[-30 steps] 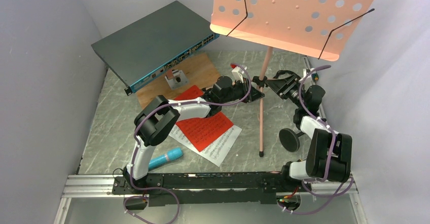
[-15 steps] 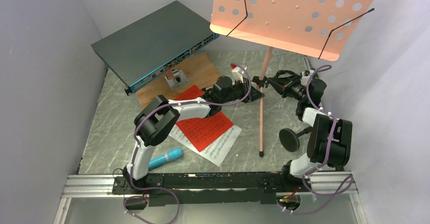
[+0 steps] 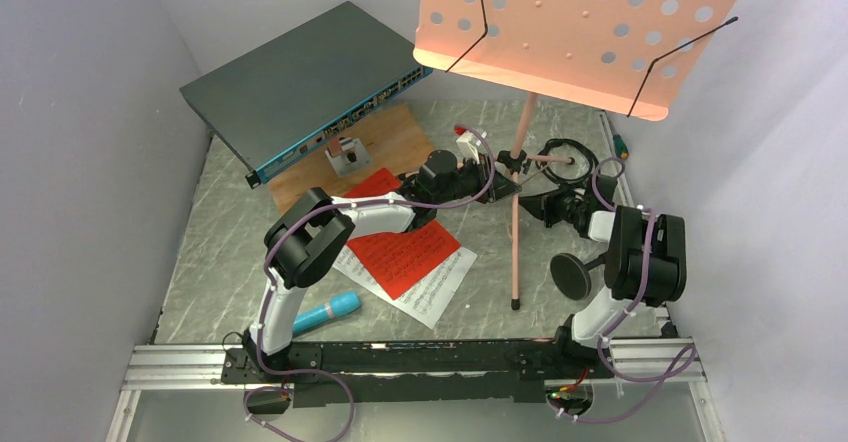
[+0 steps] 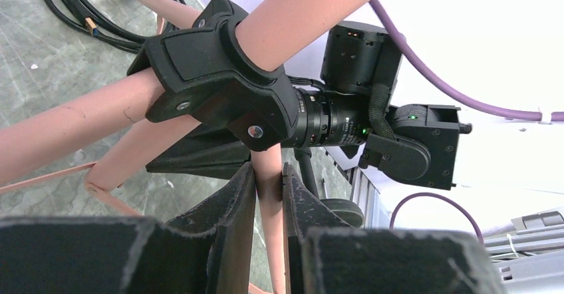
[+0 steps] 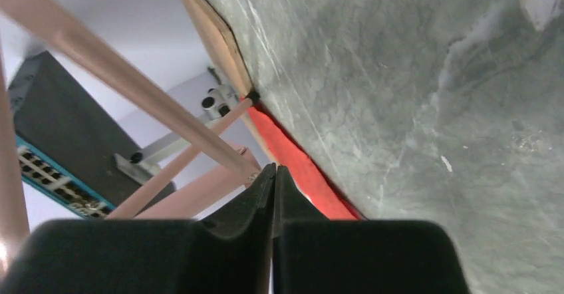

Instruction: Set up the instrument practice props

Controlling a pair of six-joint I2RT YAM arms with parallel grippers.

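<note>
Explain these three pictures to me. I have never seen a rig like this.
Two robot arms are bolted at the near edge of a table, each ending in a two-finger hand. The wide picture is taken from above and behind them. The other two come from a small camera on each wrist, looking along the fingers. On the table are red and white sheet-music pages, a cyan-blue microphone, a black round-base mic stand, a dark grey network switch and a wooden board. A salmon-pink music stand rises at the back. The left hand is closed on one of its pink tubes, just below the black hub. The right hand is shut beside another leg; it holds nothing.
</note>
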